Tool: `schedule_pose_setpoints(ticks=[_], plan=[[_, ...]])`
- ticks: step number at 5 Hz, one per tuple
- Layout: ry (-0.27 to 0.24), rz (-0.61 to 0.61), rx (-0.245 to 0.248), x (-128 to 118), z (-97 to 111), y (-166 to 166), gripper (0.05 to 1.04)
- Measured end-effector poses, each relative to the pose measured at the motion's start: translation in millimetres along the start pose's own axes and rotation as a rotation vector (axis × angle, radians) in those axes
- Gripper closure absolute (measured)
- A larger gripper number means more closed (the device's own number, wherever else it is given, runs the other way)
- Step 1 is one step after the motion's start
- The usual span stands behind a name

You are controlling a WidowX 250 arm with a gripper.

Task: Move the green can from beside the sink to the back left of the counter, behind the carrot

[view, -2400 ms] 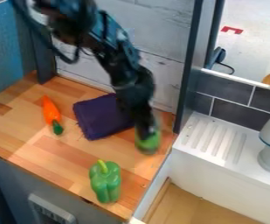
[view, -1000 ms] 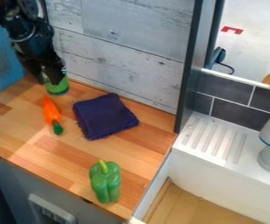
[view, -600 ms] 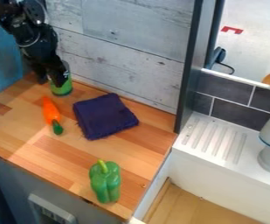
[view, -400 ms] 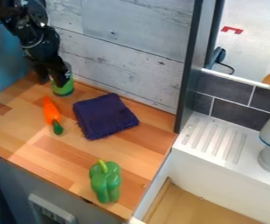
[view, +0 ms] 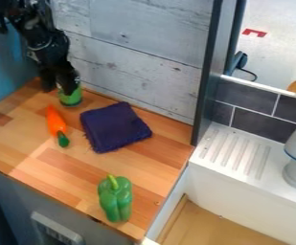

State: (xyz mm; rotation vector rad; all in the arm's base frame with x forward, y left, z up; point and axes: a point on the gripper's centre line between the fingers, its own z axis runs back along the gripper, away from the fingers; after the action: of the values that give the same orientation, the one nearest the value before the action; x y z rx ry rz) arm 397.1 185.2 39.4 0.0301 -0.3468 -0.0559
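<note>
Black claw by green, cylindrical can

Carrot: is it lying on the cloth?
No, the carrot lies on the wooden counter, with bare wood between it and the cloth.

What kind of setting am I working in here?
Probably a mock-up or toy kitchen: a wood-block counter holds an orange carrot-like vegetable and a glossy green bell pepper, and beside it sits a white ridged drainboard against dark grey tiles.
</note>
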Motion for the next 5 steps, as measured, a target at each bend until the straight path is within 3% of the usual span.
schedule_pose_setpoints(ticks=[2,3,5], plan=[[0.009,0.01,-0.007,10,0,5,0.211],[-0.009,0.011,0.003,18,4,9,0.095],[0.005,0.006,-0.004,14,2,5,0.087]])
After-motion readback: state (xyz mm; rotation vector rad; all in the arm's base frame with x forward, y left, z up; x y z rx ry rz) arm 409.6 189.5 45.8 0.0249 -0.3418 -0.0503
